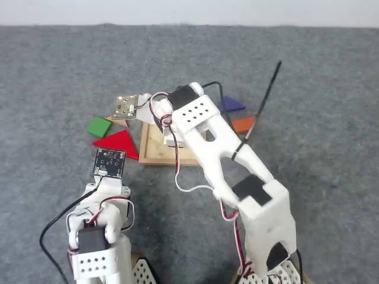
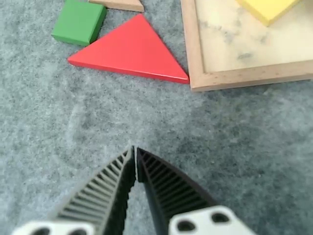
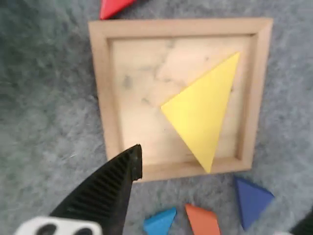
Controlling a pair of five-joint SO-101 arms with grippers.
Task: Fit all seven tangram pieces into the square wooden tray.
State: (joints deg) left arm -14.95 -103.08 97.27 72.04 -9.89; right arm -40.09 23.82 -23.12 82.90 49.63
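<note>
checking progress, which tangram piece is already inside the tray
The yellow triangle: it alone lies inside the wooden tray. The red triangle and green square lie outside on the carpet.

Soft, even light from above lies bright on the grey felt desk (image 1: 320, 165), leaving only a faint, diffuse shadow beneath the white plastic right arm (image 1: 225, 148) and thin dark lines under the flat red wooden triangle (image 2: 132, 49) and inside the rim of the square pale wooden tray (image 3: 100, 98).

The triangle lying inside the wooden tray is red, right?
Not red. The right wrist view shows a yellow triangle lying inside the wooden tray. The red triangle lies outside it, on the grey mat.
</note>
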